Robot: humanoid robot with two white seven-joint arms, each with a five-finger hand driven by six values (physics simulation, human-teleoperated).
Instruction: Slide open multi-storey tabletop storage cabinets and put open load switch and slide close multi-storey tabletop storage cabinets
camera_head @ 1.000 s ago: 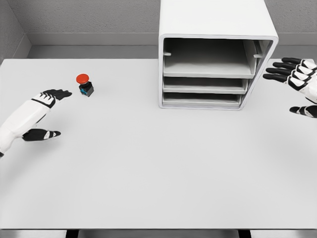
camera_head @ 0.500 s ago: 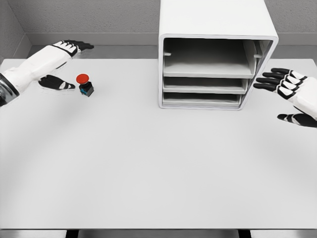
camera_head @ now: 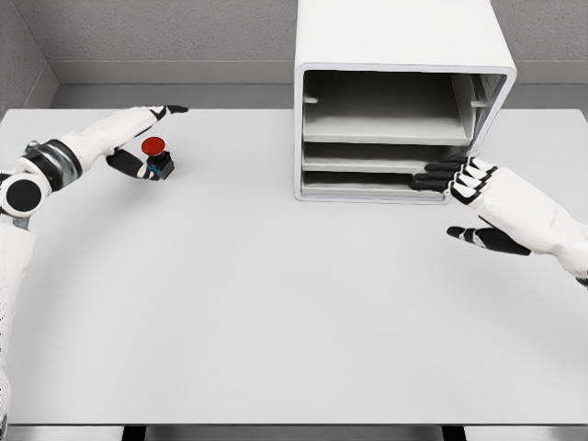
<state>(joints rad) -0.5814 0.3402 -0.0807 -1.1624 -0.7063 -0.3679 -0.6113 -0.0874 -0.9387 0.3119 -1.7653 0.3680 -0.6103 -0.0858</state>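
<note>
While our left robot hand (camera_head: 138, 138) sits open around the red-capped load switch (camera_head: 157, 159) at the desk's (camera_head: 276, 303) far left, our right robot hand (camera_head: 478, 197), open, reaches flat fingertips (camera_head: 432, 176) to the lowest drawer of the storage cabinet (camera_head: 401, 101).

On the white worktop (camera_head: 276, 303) a white three-level storage cabinet (camera_head: 401, 55) stands at the back, right of the middle, its trays facing the camera. The right robot hand (camera_head: 473, 197) reaches its dark fingers (camera_head: 434, 176) to the front of the lowest tray (camera_head: 367, 179), thumb spread apart below. At the far left, the left robot hand (camera_head: 138, 138) sits just beside a red-capped load switch (camera_head: 156, 156), thumb against it, fingers extended behind it.
</note>
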